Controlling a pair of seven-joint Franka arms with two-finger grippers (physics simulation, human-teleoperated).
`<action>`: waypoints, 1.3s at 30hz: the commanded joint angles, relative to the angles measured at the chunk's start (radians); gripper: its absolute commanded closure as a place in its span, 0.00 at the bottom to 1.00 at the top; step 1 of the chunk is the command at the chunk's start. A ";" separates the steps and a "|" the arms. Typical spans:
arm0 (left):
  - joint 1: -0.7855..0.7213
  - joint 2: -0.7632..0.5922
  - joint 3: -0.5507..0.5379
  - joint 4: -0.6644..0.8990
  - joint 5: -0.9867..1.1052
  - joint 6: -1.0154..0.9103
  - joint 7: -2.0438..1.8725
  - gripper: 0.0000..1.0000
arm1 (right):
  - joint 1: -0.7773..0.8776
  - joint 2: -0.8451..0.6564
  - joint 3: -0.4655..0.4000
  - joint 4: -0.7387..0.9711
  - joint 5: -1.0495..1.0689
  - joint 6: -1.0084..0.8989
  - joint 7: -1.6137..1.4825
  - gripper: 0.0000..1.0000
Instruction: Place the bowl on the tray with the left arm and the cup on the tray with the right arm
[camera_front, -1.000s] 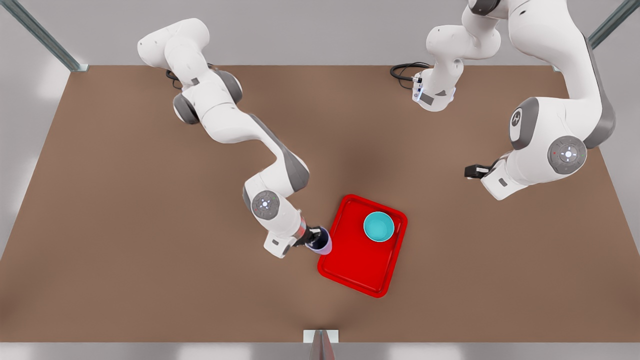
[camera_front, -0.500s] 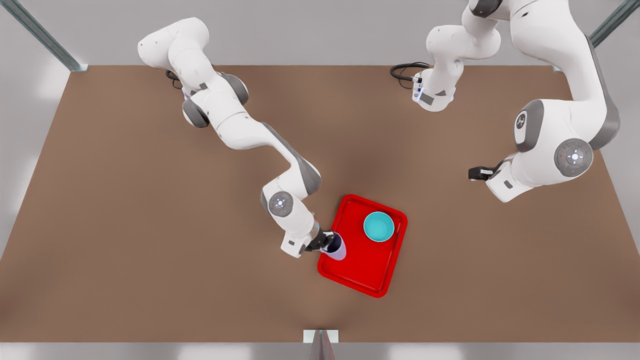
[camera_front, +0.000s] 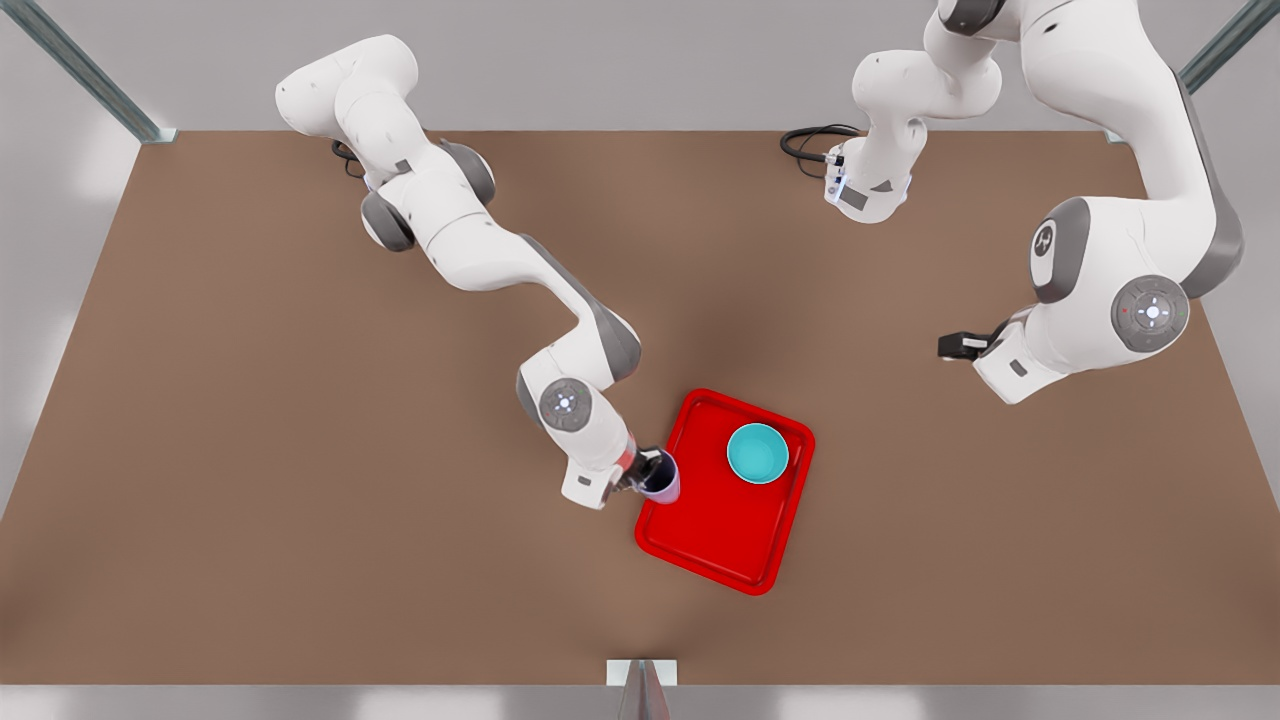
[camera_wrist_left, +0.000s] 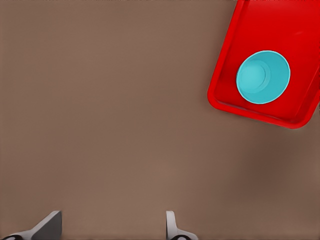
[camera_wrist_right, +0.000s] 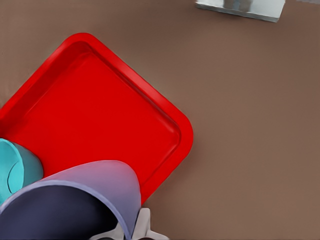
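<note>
The teal bowl (camera_front: 757, 453) stands upright in the far right part of the red tray (camera_front: 720, 530). My right gripper (camera_front: 648, 472), on the arm at the front view's left, is shut on the rim of the lavender cup (camera_front: 664, 482). It holds the cup over the tray's left edge. The right wrist view has the cup (camera_wrist_right: 85, 200) close up, with the tray (camera_wrist_right: 100, 110) and the bowl (camera_wrist_right: 15, 170) beyond it. My left gripper (camera_front: 955, 345) waits open at the front view's right, away from the tray. Its fingers (camera_wrist_left: 47, 227) point at bare table.
A metal bracket (camera_front: 641, 675) sits at the table's near edge, just in front of the tray, and appears as the bracket (camera_wrist_right: 240, 7) in the right wrist view. A black cable (camera_front: 805, 145) lies by the far arm base. Bare brown table surrounds the tray.
My right gripper carried the cup rightward over the tray's left edge, then drew back slightly toward the far side. The left arm drifted a little to the front view's right.
</note>
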 joint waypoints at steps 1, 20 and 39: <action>0.000 -0.001 0.000 0.000 0.000 0.000 0.000 0.00 | 0.000 0.001 0.002 -0.001 -0.006 0.015 0.003 0.79; 0.000 0.004 0.000 0.026 -0.001 -0.005 -0.005 0.00 | 0.037 0.131 0.010 0.010 0.015 0.242 0.102 0.79; 0.000 0.002 0.000 0.031 -0.001 -0.014 -0.008 0.00 | 0.035 0.114 0.010 0.018 0.015 0.193 0.112 0.28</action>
